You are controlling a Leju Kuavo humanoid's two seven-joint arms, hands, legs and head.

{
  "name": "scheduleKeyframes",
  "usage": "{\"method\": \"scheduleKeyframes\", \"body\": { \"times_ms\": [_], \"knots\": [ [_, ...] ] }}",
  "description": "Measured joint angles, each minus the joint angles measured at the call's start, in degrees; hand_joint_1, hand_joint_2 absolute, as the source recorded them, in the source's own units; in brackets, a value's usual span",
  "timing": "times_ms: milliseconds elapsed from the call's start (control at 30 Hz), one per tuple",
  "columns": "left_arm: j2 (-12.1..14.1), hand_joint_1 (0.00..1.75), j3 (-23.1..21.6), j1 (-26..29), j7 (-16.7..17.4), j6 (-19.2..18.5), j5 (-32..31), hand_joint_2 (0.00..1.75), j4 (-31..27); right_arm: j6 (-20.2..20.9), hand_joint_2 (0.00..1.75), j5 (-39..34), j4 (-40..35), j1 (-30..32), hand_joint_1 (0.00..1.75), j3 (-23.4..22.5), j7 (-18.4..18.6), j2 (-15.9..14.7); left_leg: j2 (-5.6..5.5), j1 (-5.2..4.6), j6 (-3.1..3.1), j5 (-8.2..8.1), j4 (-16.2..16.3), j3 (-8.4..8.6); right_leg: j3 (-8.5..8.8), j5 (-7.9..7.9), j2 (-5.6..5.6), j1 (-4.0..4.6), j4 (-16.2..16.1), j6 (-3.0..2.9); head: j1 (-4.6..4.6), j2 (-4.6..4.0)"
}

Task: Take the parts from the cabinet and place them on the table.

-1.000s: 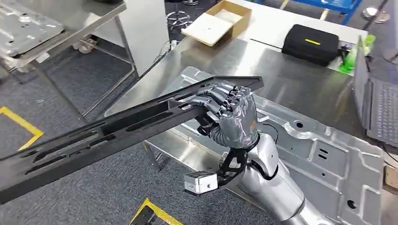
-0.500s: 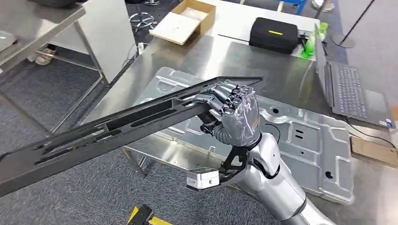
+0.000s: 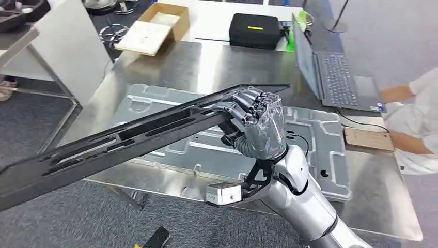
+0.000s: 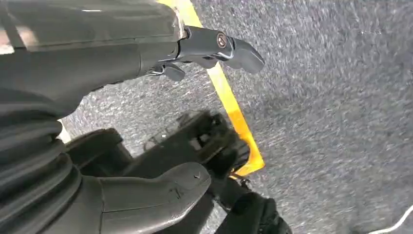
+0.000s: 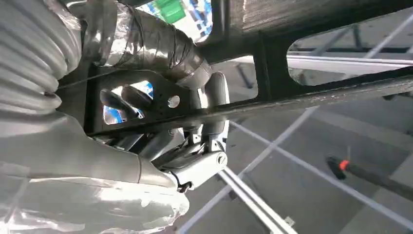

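Note:
A long black slotted part (image 3: 119,139) runs from the lower left edge of the head view up to the middle, hanging in the air above the steel table (image 3: 217,62). My right hand (image 3: 256,124) grips its far end, fingers curled over the top edge. A large silver stamped panel (image 3: 320,134) lies flat on the table beneath the hand. Seen from the right wrist, the fingers (image 5: 214,102) wrap a bar of the black part (image 5: 316,92). My left hand (image 4: 97,73) hangs over grey carpet, its fingers (image 4: 214,46) and thumb (image 4: 156,190) apart with nothing between them.
At the table's far side stand a cardboard box (image 3: 153,27), a black case (image 3: 254,30) and an open laptop (image 3: 330,72). A person (image 3: 413,119) in white sits at the right edge beside a brown board (image 3: 368,138). A yellow line (image 4: 229,97) marks the floor.
The camera has turned, so the table now sits square in front and a person has come into view at the right. My right hand still holds the black part the same way.

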Motion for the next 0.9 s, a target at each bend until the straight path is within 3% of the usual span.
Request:
{"method": "scheduleKeyframes", "body": {
  "times_ms": [33,67,100,167,200,233,267,300,333,400,433,467,533,567,600,733,767,800,833,900],
  "knots": [
    [0.0,0.0,0.0,-0.1,0.0,0.0,0.0,1.75,0.0,0.0,1.75,-0.1,0.1,0.0,1.75,-0.2,0.1,0.0,-0.72,0.0,0.34,3.05,-4.8,1.8,0.02,-0.07,0.79,0.02,0.2,0.11,-0.02,0.0],
    [0.1,0.0,0.0,-0.2,0.0,0.0,0.0,1.75,0.0,0.0,1.75,-0.1,0.1,0.0,1.75,-0.3,0.2,0.0,-2.46,0.03,0.66,5.26,-9.1,3.33,-0.04,-0.17,1.44,-0.04,0.4,0.25,0.0,0.0],
    [0.2,0.0,0.0,-0.2,0.0,0.0,0.1,1.75,0.0,0.0,1.75,-0.3,0.3,-0.1,1.75,-0.5,0.3,0.0,-4.9,0.22,0.86,4.46,-10.3,3.71,-0.36,-0.24,1.89,0.24,0.7,0.53,0.02,0.0],
    [0.2,0.0,0.0,-0.3,-0.1,0.0,0.1,1.75,0.0,-0.1,1.75,-0.7,0.8,-0.1,1.75,-1.2,0.6,0.0,-4.19,-0.09,0.8,4.48,-11.1,4.15,-1.0,0.12,3.18,-0.45,0.7,1.29,0.07,0.0],
    [0.2,0.0,-0.1,-0.3,0.0,0.0,0.1,1.75,0.0,-0.2,1.75,-1.0,1.1,0.0,1.75,-1.6,0.7,0.0,-3.72,-0.26,0.99,4.53,-11.1,4.19,-1.01,0.3,3.74,-0.46,0.5,1.72,-0.04,0.0],
    [0.1,0.0,-0.1,-0.4,0.0,0.0,0.2,1.75,0.0,-0.2,1.75,-1.2,1.7,0.0,1.75,-2.4,0.8,-0.1,-3.08,0.25,1.47,4.86,-11.6,4.36,-1.15,0.42,4.33,-0.24,0.4,2.2,0.0,0.0],
    [0.0,0.0,-0.2,-0.5,0.0,-0.1,0.2,1.75,0.0,-0.3,1.75,-1.4,2.3,0.2,1.75,-3.3,0.9,-0.1,-2.28,0.45,1.87,5.18,-12.0,4.51,-1.1,0.16,3.08,-0.41,0.7,2.27,-0.04,0.0],
    [0.0,0.0,-0.2,-0.6,0.0,-0.1,0.3,1.75,0.0,-0.5,1.75,-1.7,3.1,0.0,1.75,-4.6,0.9,-0.1,-1.78,0.37,2.17,5.25,-12.1,4.62,-1.87,-1.23,-0.75,0.05,2.5,2.64,0.4,0.0],
    [0.0,0.0,-0.2,-0.7,0.0,-0.1,0.4,1.75,0.0,-0.6,1.75,-2.1,4.2,0.0,1.75,-5.9,0.9,-0.1,-1.08,0.25,2.57,5.22,-12.1,4.6,-3.7,-3.41,-2.58,-0.07,6.2,3.01,0.33,0.0],
    [0.2,0.0,-0.2,-0.2,0.0,-0.1,0.5,1.75,0.0,-0.6,1.75,-2.9,6.1,0.1,1.75,-7.6,1.0,-0.2,-0.13,0.05,2.58,5.2,-12.1,4.51,-7.92,-7.2,-3.7,-0.41,14.8,3.5,0.35,0.0],
    [0.2,0.0,-0.2,-0.1,0.1,-0.1,0.7,1.75,0.0,-0.5,1.75,-3.5,7.2,0.3,1.75,-8.4,1.4,-0.2,0.55,0.04,2.54,5.17,-12.1,4.44,-9.13,-7.52,-3.88,-0.53,17.2,3.66,0.35,0.0],
    [0.2,0.0,-0.3,-0.1,0.2,-0.1,0.7,1.75,0.0,-0.2,1.75,-4.2,8.0,0.4,1.75,-9.0,1.7,-0.2,0.84,0.04,2.51,5.15,-12.1,4.45,-8.8,-6.71,-3.96,-0.59,16.7,3.71,0.35,0.0],
    [0.2,0.0,-0.3,-0.2,0.2,-0.1,0.8,1.75,0.0,0.5,1.75,-6.5,10.1,0.4,1.75,-10.5,1.8,-0.2,1.42,0.04,2.42,5.1,-12.1,4.52,-4.61,-2.7,-4.18,-0.59,9.5,3.45,0.35,0.0],
    [0.2,0.0,-0.3,-0.3,0.2,-0.1,0.8,1.75,0.0,1.2,1.75,-7.6,11.0,0.2,1.75,-11.3,2.0,-0.2,1.58,0.01,2.28,5.05,-12.1,4.62,-0.98,-0.32,-4.52,-0.46,3.3,3.03,0.35,0.0],
    [0.2,0.0,-0.3,-0.3,0.2,-0.1,0.8,1.75,0.0,2.6,1.75,-8.9,12.3,-0.3,1.75,-12.5,2.7,-0.2,1.73,-0.27,1.98,4.99,-12.0,4.51,0.66,-1.05,-5.16,0.12,0.0,2.45,0.35,0.0],
    [0.2,0.0,-0.4,-0.4,0.3,-0.1,0.8,1.75,0.0,6.9,1.75,-11.9,18.4,-1.9,1.75,-15.4,4.1,-0.5,1.94,-0.43,0.73,5.12,-12.3,4.69,0.4,-0.67,-4.79,0.32,-0.2,1.42,0.33,0.0],
    [0.2,0.0,-0.4,-0.4,0.3,-0.1,0.8,1.75,0.0,7.1,1.75,-12.2,19.3,-2.0,1.75,-16.0,4.0,-0.6,1.53,-0.34,0.39,4.64,-11.9,4.29,0.8,-0.31,-4.78,-0.49,-0.8,0.9,0.3,0.0],
    [0.2,0.0,-0.4,-0.4,0.3,-0.1,0.8,1.75,0.0,7.5,1.75,-12.7,20.2,-2.4,1.75,-16.4,4.0,-0.6,0.84,-0.3,0.23,3.49,-10.3,3.91,0.88,-0.26,-4.71,-0.4,-1.0,0.65,0.33,0.0],
    [0.2,0.0,-0.4,-0.4,0.3,-0.2,0.8,1.75,0.0,8.0,1.75,-13.1,21.0,-3.0,1.75,-16.5,4.0,-0.6,0.49,-0.29,0.19,1.33,-6.8,2.34,0.84,-0.25,-4.66,-0.38,-0.9,0.23,0.26,0.0],
    [0.2,0.0,-0.4,-0.3,0.3,-0.2,0.8,1.75,0.0,9.5,1.75,-14.2,22.6,-3.4,1.75,-16.7,3.9,-0.6,0.2,-0.28,-0.02,-2.57,2.1,-1.94,0.87,-0.39,-4.31,-0.2,-0.8,0.02,0.28,0.0]
  ]
}}
